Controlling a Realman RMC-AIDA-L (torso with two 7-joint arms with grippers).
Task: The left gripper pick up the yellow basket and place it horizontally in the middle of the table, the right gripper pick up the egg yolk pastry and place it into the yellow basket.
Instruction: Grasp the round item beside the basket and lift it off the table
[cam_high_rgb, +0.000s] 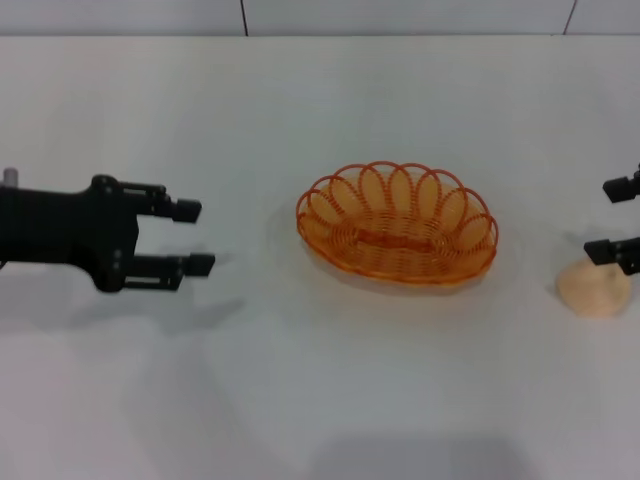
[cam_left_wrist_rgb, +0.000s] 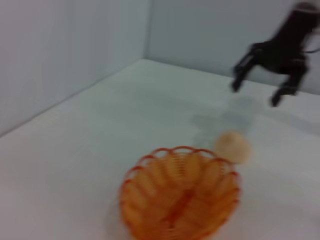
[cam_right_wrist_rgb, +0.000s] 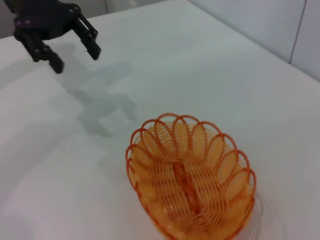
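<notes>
The yellow basket (cam_high_rgb: 397, 224) sat upright on the table (cam_high_rgb: 300, 400), about mid-table and a bit toward the robot's right, long side running left to right, nothing inside it. The left gripper (cam_high_rgb: 187, 238) was out on the left side of the table, well apart from the basket, fingers pointed toward it, jaws spread wide and holding nothing; its shadow fell on the tabletop below it. In the right wrist view the same left gripper (cam_right_wrist_rgb: 71, 50) showed far off beyond the basket (cam_right_wrist_rgb: 190, 177), fingers apart, shadow on the table (cam_right_wrist_rgb: 225, 75) under it. The egg yolk pastry (cam_high_rgb: 594, 288) lay on the table to the right of the basket, apart from it, near the right edge of the head view. The right gripper (cam_high_rgb: 618, 218) was just at that edge, only its two fingertips showing, spread wide, the nearer tip right at the pastry's top; contact could not be told. In the left wrist view the right gripper (cam_left_wrist_rgb: 259, 90) hung open above the table (cam_left_wrist_rgb: 75, 150), gripping nothing, with the pastry (cam_left_wrist_rgb: 232, 146) just behind the basket (cam_left_wrist_rgb: 180, 197) rim.
</notes>
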